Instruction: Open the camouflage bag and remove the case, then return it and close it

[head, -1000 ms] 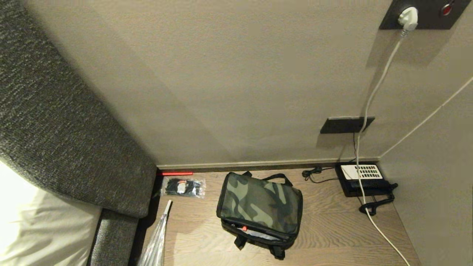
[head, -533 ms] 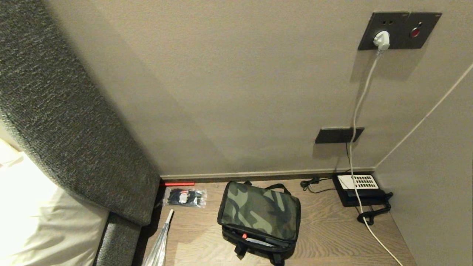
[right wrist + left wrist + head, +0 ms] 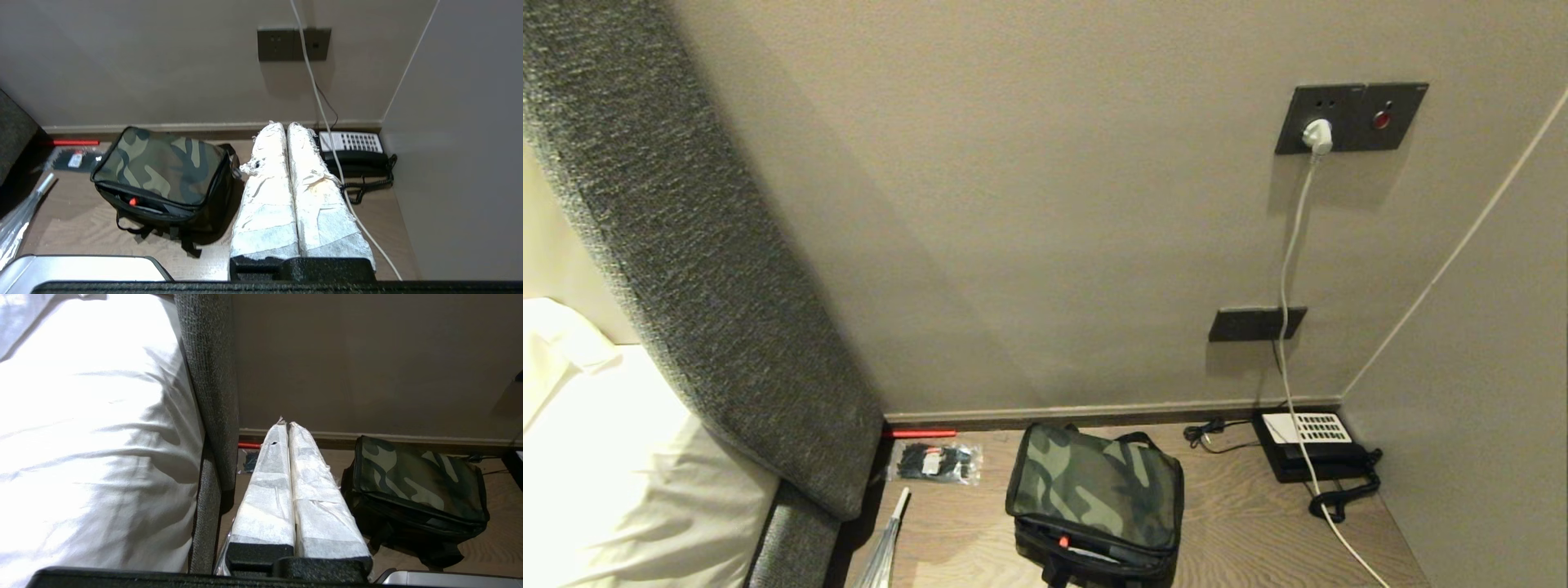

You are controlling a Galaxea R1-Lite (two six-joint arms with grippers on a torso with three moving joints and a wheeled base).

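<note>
head view: the camouflage bag (image 3: 1094,494) sat on a wooden table (image 3: 1241,523) near the frame's lower edge, close to the wall (image 3: 1045,204) but not touching it. its top flap lay down; along the front edge a narrow gap showed a small red tab (image 3: 1063,541) and something pale inside, too dim to name. left of the bag lay a clear packet of black ties (image 3: 936,462), with a red strip (image 3: 920,434) behind it by the skirting. a grey padded headboard (image 3: 686,269) and a white pillow (image 3: 613,482) filled the left side. to the right stood a black telephone (image 3: 1311,449); a white cable (image 3: 1294,269) ran from a wall socket (image 3: 1352,117) down across it. neither arm was in this view.

left wrist view: the left gripper (image 3: 284,423) hung above the table's left end, its two white-wrapped fingers (image 3: 267,490) pressed together, holding nothing. the bag lay beside it, apart from it.

right wrist view: the right gripper (image 3: 282,123) hung between bag and telephone, fingers (image 3: 267,200) closed flat against each other, empty. the bag's front slit gaped slightly; the case could not be made out for certain inside.
</note>
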